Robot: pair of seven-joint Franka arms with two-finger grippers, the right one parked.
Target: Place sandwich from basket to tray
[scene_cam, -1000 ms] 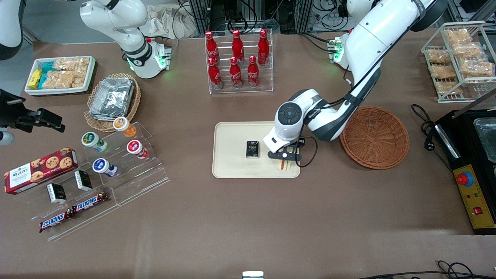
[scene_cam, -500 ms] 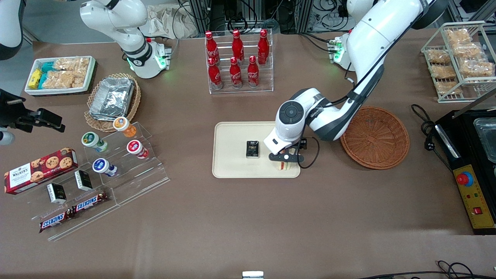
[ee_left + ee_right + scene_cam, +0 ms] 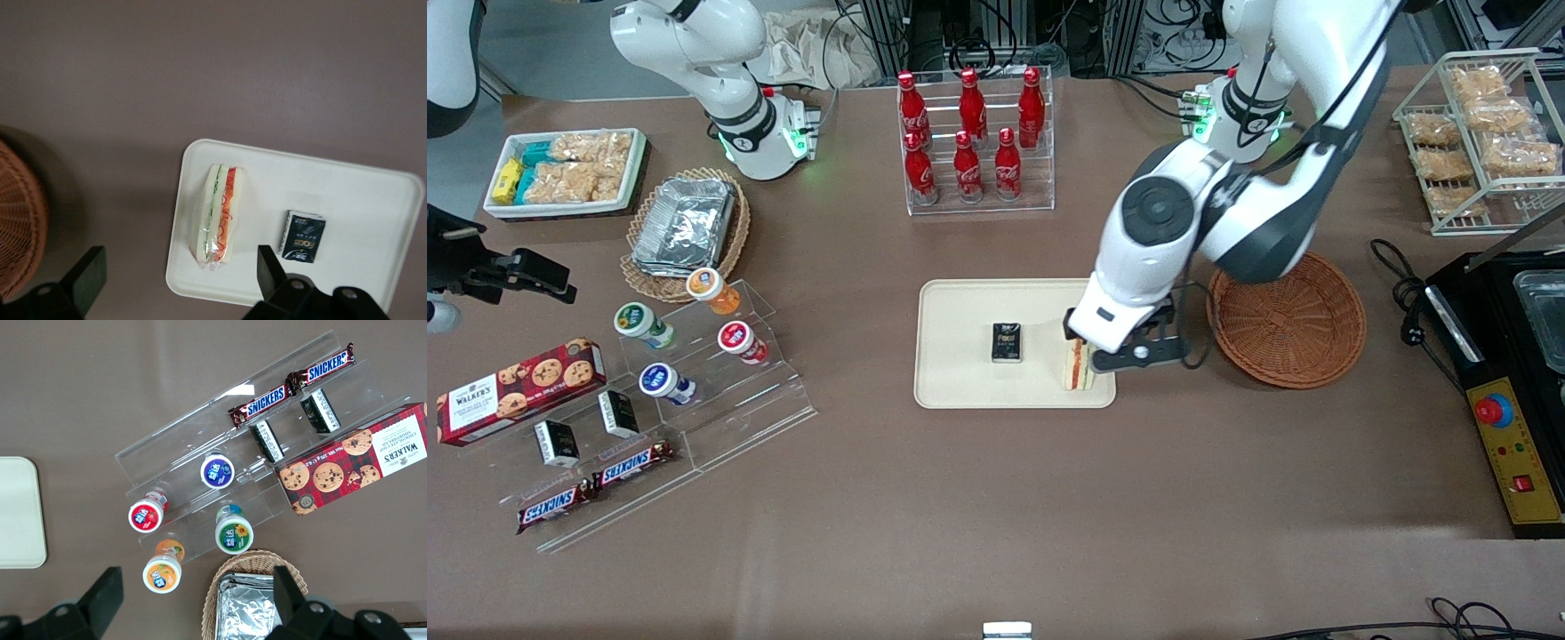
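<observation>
- Gripper [image 3: 1134, 354] has lifted off the sandwich [image 3: 1078, 365] since a second ago and drifted toward the basket [image 3: 1287, 316]; earlier it sat low over the wedge.
- Fingers [image 3: 85, 279] spread wide, nothing between them.
- Sandwich rests on the tray [image 3: 960, 391], at its corner nearest the basket and the front camera, filling stripe up. Small black packet [image 3: 1007, 342] lies at its 9 o'clock in the front view, apart.
- Key relation: sandwich sits below the gripper, roughly 9 o'clock from it in the front view; long axis runs 12–6.
- Basket holds nothing visible. Judgement: placement looks done, only retreat remains.
</observation>
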